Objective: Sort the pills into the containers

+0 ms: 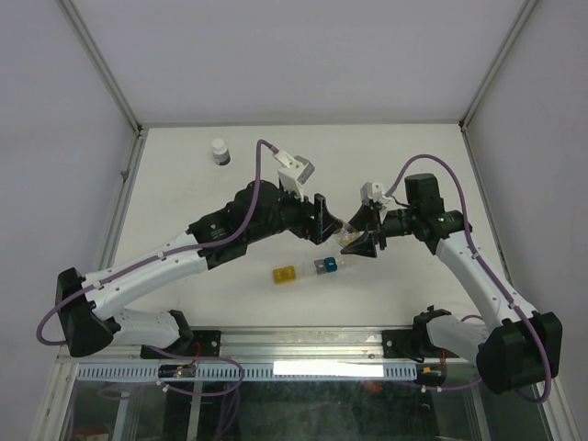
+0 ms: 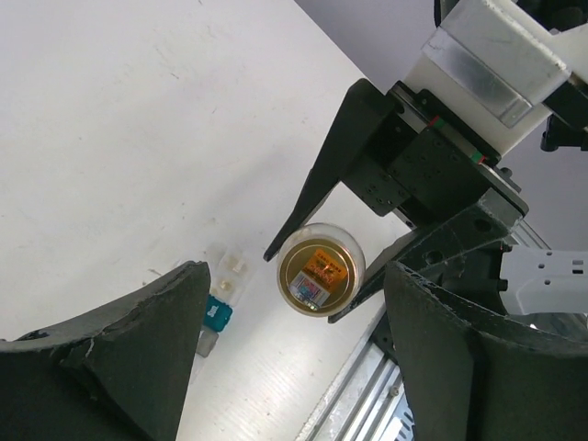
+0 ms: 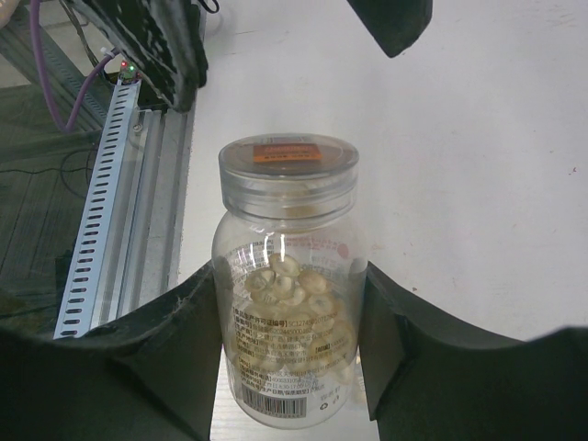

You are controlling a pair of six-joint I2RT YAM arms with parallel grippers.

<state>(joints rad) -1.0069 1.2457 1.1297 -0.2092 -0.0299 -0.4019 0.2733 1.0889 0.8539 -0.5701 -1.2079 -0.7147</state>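
Observation:
My right gripper (image 1: 358,242) is shut on a small clear vial (image 3: 289,303) of pale tan pills (image 3: 299,285) and holds it above the table; its cap carries an orange label (image 3: 288,154). In the left wrist view the vial (image 2: 320,269) shows cap-first between the right gripper's dark fingers (image 2: 317,193). My left gripper (image 1: 322,220) is open and empty, facing the cap a short way off, jaws wide apart. The container strip (image 1: 308,270) lies on the table just below both grippers, with a yellow cube (image 1: 284,274), a blue cube (image 1: 327,266) and clear cubes (image 2: 230,266).
A small white-capped dark bottle (image 1: 220,150) stands at the back left of the table. A metal rail (image 1: 303,342) runs along the near edge and shows in the right wrist view (image 3: 101,184). Frame posts and walls (image 1: 110,83) enclose the table.

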